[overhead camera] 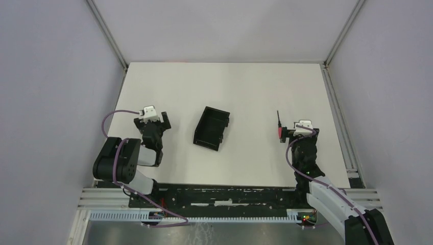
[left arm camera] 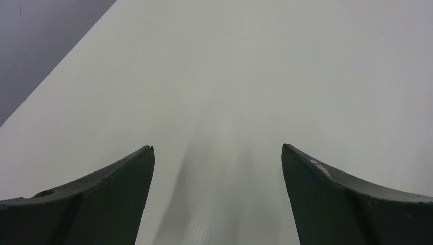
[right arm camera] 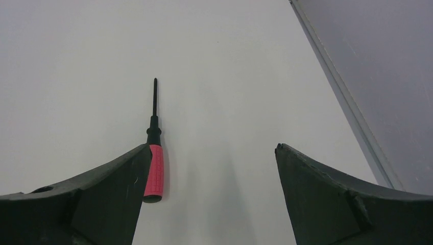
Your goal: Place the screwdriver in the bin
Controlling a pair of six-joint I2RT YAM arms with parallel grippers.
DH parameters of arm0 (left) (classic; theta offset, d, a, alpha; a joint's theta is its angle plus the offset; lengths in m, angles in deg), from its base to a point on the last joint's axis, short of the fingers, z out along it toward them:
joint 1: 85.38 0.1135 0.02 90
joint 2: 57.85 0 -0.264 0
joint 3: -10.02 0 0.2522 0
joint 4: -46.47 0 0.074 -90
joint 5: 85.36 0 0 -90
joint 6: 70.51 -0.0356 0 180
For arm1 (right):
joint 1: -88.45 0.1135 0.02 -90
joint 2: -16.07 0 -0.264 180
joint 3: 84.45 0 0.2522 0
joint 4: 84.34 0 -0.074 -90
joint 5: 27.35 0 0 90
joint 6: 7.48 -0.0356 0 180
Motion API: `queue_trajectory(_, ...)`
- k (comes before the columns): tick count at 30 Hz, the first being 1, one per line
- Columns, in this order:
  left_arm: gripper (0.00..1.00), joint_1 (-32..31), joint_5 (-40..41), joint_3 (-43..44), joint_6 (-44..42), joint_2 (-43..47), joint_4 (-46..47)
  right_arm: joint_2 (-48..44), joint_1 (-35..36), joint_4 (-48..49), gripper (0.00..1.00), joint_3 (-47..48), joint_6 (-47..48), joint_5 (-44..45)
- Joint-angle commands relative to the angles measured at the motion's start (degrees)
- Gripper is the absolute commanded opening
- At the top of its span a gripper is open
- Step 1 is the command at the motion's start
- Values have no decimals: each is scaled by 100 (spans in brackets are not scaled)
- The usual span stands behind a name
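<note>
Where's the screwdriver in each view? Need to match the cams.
Top external: the screwdriver lies right of centre, to the right of the bin.
Left wrist: not in it.
Right wrist: the screwdriver lies left of centre, shaft pointing away from the camera.
Shared landmark: the right pincer, open, with the red handle just beside its left finger.
</note>
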Motion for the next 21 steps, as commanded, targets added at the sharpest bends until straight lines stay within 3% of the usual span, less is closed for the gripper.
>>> queue_trajectory(1,100,18,47,80,225,-38,331,-3,-37,-503,98,691,17,-239)
queue_trajectory(6,100,18,47,74,223,-32,331,664,-40,-2216,98,2650,-257,-427)
queue_trajectory(11,100,18,43,76,224,-35,331,2494,-143,-5369,98,5890,-437,-733)
queue_trajectory(15,100,18,45,73,217,-38,331,3878,-431,-7187,98,7906,-365,-1672)
queue_trajectory(18,100,18,46,74,219,-36,331,4708,-754,-7830,94,8419,-309,-2347)
queue_trajectory(21,100,18,48,75,221,-39,329,5256,-954,-7834,88,8260,-117,-2764)
